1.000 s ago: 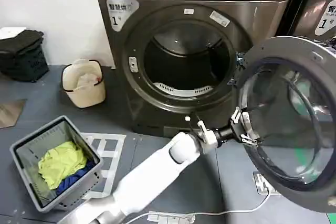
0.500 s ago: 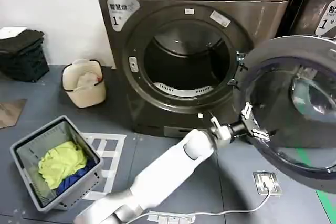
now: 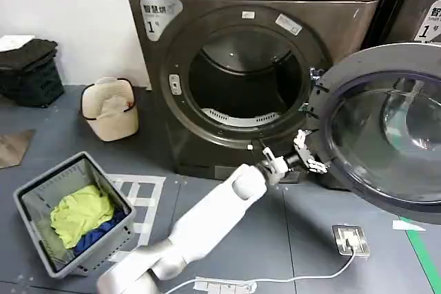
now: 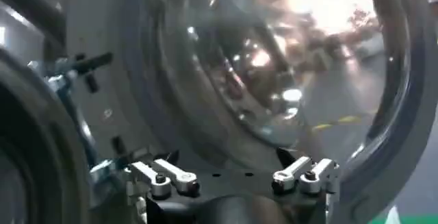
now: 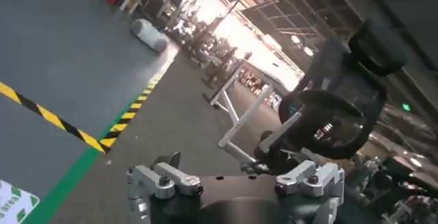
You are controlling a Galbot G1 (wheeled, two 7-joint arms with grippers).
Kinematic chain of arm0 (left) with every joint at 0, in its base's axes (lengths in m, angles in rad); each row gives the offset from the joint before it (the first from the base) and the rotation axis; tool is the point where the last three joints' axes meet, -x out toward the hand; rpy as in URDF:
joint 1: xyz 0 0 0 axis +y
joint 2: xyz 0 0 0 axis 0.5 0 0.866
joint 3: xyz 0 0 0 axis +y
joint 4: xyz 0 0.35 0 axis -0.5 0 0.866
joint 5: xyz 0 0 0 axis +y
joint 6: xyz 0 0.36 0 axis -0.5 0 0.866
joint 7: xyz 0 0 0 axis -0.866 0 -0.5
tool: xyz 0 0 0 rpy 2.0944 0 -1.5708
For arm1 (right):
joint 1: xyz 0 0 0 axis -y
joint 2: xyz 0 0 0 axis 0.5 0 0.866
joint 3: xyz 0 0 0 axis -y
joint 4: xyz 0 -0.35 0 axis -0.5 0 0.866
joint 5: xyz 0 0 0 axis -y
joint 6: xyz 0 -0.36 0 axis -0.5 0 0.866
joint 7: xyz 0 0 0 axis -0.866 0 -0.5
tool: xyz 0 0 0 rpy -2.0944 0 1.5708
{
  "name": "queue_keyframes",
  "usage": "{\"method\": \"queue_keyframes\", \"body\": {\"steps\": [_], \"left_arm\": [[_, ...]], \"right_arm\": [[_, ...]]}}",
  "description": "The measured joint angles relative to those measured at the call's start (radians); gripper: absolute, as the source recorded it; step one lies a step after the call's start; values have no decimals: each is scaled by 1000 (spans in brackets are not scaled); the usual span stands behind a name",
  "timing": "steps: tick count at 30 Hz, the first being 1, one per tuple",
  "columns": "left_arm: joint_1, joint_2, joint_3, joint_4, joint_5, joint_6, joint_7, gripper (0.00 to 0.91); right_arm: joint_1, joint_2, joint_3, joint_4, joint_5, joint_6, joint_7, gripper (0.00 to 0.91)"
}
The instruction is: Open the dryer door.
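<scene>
This looks like a laundry room: a bronze-grey front-loading dryer (image 3: pixel 248 67) marked "1", a second dark machine (image 3: pixel 413 5) beside it, and a grey plastic laundry basket (image 3: pixel 72 215) with clothes.

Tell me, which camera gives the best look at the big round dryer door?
The head view: the dryer door stands swung wide open, most of the ring visible, left tool open beside its inner edge. The left wrist view shows its glass, frame and hinges close up. The right wrist view faces the room instead.
</scene>
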Motion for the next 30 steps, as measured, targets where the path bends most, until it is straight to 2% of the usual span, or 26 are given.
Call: {"method": "queue_keyframes", "body": {"steps": [5,12,22,30], "left_arm": [[-1,0,-3,-4,-5,14,2,907],[29,0,39,-107,-81,113,3,907],[96,9,95,-424,-209,259,-48,907],[158,261,49,-667,-245,359,-84,907]], "right_arm": [[-1,-1,0,3,0,0,-1,907],[-6,-4,1,0,4,1,-9,907],[-2,-10,2,13,5,5,-18,907],[11,-9,-2,35,4,6,-20,907]]}}
